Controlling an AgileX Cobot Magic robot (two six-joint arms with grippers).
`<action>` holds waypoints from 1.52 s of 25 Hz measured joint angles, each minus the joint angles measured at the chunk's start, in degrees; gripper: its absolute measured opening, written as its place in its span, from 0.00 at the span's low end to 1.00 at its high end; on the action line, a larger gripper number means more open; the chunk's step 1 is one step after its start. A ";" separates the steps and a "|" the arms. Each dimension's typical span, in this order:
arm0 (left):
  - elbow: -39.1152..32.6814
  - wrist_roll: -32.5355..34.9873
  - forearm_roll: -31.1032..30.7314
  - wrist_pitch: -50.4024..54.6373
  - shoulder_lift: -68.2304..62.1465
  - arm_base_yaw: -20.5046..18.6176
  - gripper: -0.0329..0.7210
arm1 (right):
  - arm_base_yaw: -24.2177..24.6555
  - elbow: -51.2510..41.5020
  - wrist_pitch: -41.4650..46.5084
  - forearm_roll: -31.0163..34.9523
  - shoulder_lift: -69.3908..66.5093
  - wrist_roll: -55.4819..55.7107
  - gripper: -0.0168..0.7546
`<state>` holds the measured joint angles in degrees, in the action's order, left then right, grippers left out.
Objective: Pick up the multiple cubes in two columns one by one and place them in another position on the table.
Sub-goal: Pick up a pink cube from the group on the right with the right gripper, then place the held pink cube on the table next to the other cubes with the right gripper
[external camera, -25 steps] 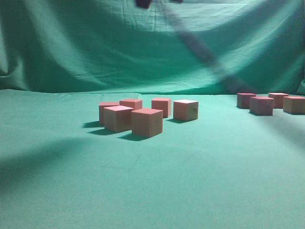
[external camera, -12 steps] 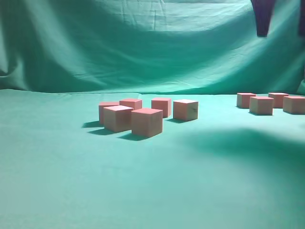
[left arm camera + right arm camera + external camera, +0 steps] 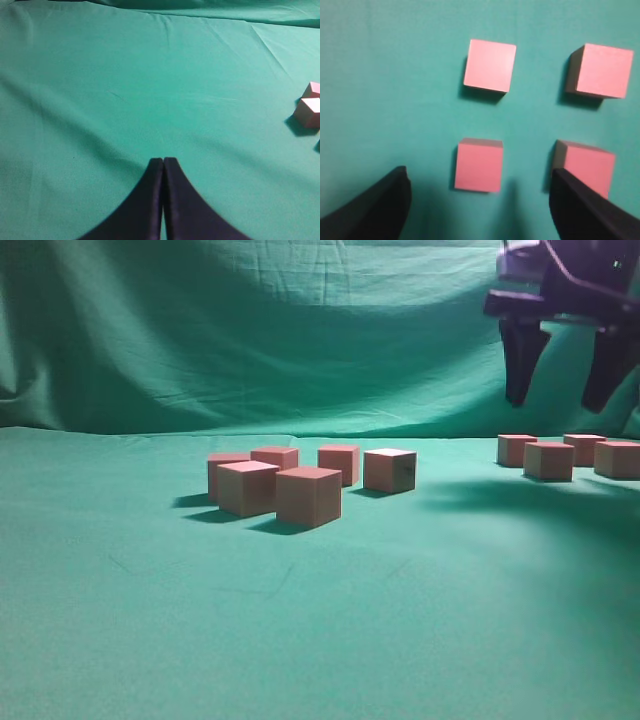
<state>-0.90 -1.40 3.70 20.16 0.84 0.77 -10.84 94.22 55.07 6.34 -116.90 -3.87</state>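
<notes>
Several pink cubes (image 3: 308, 496) sit in a cluster left of centre on the green cloth. Several more (image 3: 548, 460) stand in two columns at the far right. My right gripper (image 3: 556, 402) hangs open and empty above that right group. In the right wrist view its jaws (image 3: 479, 174) are spread wide over the near-left cube (image 3: 478, 164), with the near-right cube (image 3: 585, 167) beside the right finger and two cubes (image 3: 490, 65) farther off. My left gripper (image 3: 163, 161) is shut and empty over bare cloth, with two cubes (image 3: 311, 111) at the right edge of its view.
A green cloth (image 3: 320, 640) covers the table and rises as a backdrop (image 3: 250, 330) behind. The left gripper does not show in the exterior view.
The right arm has swung from the top middle to the right and come down, its open gripper now showing above the right group of cubes. No cube has moved.
</notes>
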 joint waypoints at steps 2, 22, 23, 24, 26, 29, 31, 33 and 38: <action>0.00 0.00 0.00 0.00 0.00 0.00 0.04 | 0.00 0.00 -1.11 0.04 -1.46 0.00 0.75; 0.00 0.00 0.00 0.00 0.00 0.00 0.04 | 0.00 0.13 -0.96 1.77 -5.92 -2.97 0.38; 0.00 0.00 0.00 0.00 0.00 0.00 0.04 | 0.00 0.42 0.14 2.03 -5.53 -2.97 0.38; 0.00 0.00 0.00 0.00 0.00 0.00 0.04 | 0.00 1.14 1.61 2.18 -5.14 -2.97 0.38; 0.00 0.00 0.00 0.00 0.00 0.00 0.04 | 0.00 3.33 5.39 2.78 -3.68 -2.97 0.38; 0.00 0.00 0.00 0.00 0.00 0.00 0.04 | 0.00 7.28 11.97 4.16 -1.04 -3.02 0.38; 0.00 0.00 0.00 0.00 0.00 0.00 0.04 | 0.00 8.99 14.31 5.48 0.86 -2.91 0.38; 0.00 0.00 0.00 0.00 0.00 0.00 0.04 | 0.00 9.47 15.23 6.67 3.13 -2.91 0.38; 0.00 0.00 0.00 0.00 0.00 0.00 0.04 | 0.00 7.82 16.01 8.60 10.04 -1.96 0.38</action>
<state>-0.90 -1.40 3.70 20.16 0.84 0.77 -10.84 102.03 71.08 14.94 -106.86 -5.83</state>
